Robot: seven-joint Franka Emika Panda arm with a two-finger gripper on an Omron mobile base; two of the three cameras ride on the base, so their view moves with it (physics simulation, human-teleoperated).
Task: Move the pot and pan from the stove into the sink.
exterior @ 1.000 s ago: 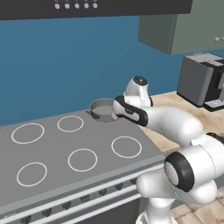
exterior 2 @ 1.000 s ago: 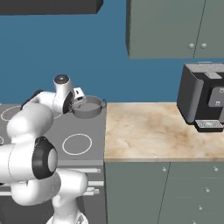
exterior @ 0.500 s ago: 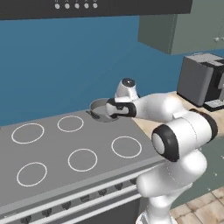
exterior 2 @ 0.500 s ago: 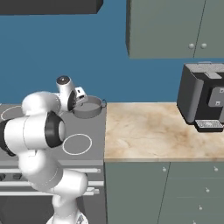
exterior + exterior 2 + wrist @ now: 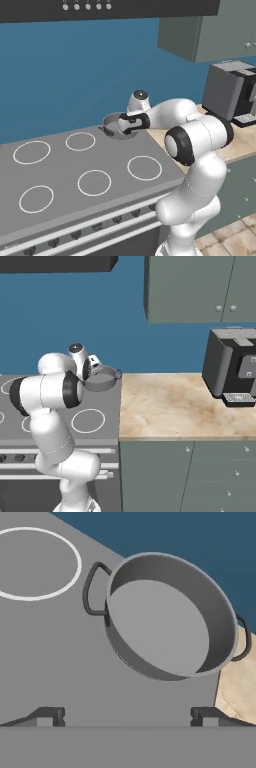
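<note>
Plainly, the pot (image 5: 165, 617) is a round grey metal vessel with straight, fairly deep walls, a flat matte bottom and a thin rim that catches a little light. Two small dark loop handles stick out on opposite sides of its wall; in the hand view one points toward a white ring burner (image 5: 35, 562), the other toward the beige tabletop (image 5: 240, 687). It is empty and stands upright.

The pot (image 5: 114, 125) sits at the back right corner of the stove (image 5: 60, 200), near the blue wall, close to the seam where the stove's grey top meets the tabletop (image 5: 175, 406). From the right base view the pot (image 5: 102, 378) lies just beside that edge.

The tool (image 5: 127, 716) hovers above the near side of the pot, its two dark tips spread wide apart and closed on nothing. From the left base view the tool (image 5: 125, 125) hangs at the pot's rim; whether it touches is unclear.
</note>
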